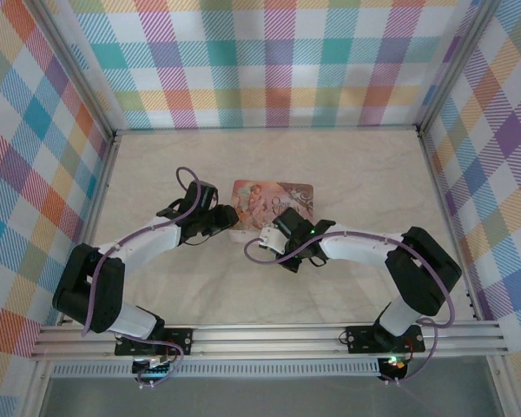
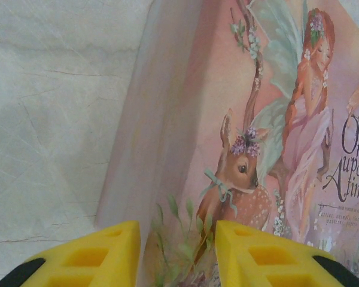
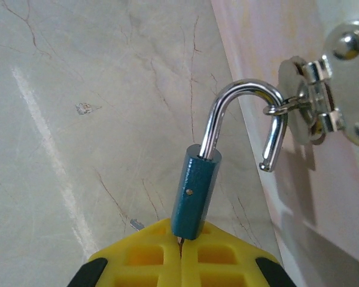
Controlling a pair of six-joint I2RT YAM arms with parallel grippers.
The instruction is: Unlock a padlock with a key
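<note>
Teal padlock (image 3: 193, 194), shackle (image 3: 239, 91) open, on clasp (image 3: 311, 107) of pink illustrated tin (image 3: 293, 191) at two o'clock, right hand (image 3: 180, 255) pinching thin key (image 3: 180, 241), left hand (image 2: 178, 239) parted.

Bright, even light; wrist close-ups slightly soft.

We see the padlock (image 3: 193, 194), a teal body whose silver shackle stands open, its free end out of the body. The shackle hooks through the ring of the metal clasp (image 3: 314, 101) on the pink tin (image 3: 299, 197), up and right of the padlock. Directly below the padlock, the right gripper (image 3: 180, 248) presses its yellow fingers together on the key (image 3: 180, 241), a thin dark sliver meeting the padlock's base. Marbled tabletop (image 3: 78, 119) lies to the padlock's left.
</note>
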